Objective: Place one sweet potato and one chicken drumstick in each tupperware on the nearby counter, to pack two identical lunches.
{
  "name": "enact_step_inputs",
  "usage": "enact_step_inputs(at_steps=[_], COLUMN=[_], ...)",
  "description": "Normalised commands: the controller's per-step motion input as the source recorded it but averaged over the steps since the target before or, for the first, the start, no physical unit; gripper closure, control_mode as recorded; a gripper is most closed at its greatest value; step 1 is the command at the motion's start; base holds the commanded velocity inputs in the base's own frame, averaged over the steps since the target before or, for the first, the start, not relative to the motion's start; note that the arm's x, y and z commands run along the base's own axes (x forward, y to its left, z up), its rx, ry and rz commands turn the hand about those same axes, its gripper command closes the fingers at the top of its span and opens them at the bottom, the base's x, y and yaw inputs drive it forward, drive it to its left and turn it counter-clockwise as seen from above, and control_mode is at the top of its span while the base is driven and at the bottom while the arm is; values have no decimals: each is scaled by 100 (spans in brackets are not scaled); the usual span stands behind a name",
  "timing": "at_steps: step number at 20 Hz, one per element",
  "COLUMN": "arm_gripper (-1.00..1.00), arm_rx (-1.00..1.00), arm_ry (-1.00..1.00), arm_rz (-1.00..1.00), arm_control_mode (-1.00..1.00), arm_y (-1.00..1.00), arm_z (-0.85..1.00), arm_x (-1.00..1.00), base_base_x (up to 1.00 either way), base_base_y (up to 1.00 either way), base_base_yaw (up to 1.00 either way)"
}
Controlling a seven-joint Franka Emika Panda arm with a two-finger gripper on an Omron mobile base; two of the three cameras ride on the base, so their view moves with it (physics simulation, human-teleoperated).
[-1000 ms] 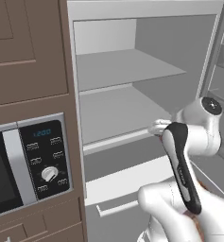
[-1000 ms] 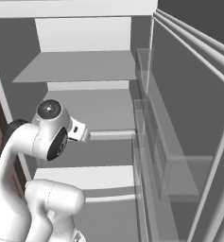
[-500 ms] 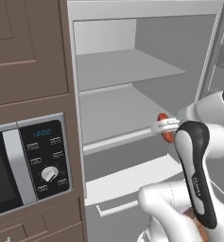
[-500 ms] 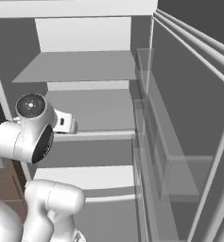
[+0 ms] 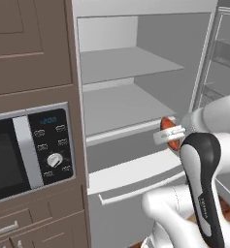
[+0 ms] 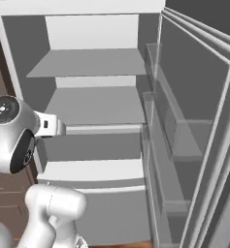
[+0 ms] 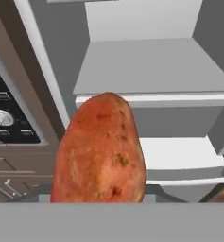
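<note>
The open fridge [image 5: 136, 97] is the landmark: a tall grey cabinet with bare shelves, its door [image 6: 194, 121] swung wide to the right. Flush against the fridge's left wall stands a brown cabinet column holding a microwave [image 5: 29, 150] with a dial and keypad. In front of the fridge's middle shelf hangs the white arm.

The sweet potato [image 7: 100, 151] is off the shelves and out in front of the fridge opening, at about middle-shelf height; in the left base view it shows as an orange-red patch [image 5: 171, 135] at the arm's wrist. In the hand view it stands upright and close to the lens, covering the fingertips. The gripper [image 7: 99, 201] sits around the potato's middle, jaws set about halfway and apparently clamped on it, though the contact itself is hidden behind the potato.

The step in hand looks like carrying the sweet potato away from the fridge toward the counter and a tupperware. To do it well, keep the hold firm and the wrist level, since a long, rounded root can pivot between two narrow fingers. Draw it straight back from the fridge before swinging, clear of the shelf lip and the door. Bring it low over the container before letting go, so it settles inside rather than rolling off the rim.
</note>
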Motion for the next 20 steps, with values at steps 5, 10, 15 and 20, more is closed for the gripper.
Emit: enact_step_inputs(at_steps=[5,10,15,20], arm_gripper=[100,100,100,100], arm_rx=[0,0,0,0], arm_ry=[0,0,0,0], arm_rz=[0,0,0,0], arm_control_mode=[100,100,100,100], arm_y=[0,0,0,0], arm_z=[0,0,0,0], arm_x=[0,0,0,0], base_base_x=[-81,-37,-17,-3], base_base_y=[13,86,100,100], base_base_yaw=[6,16,24,21])
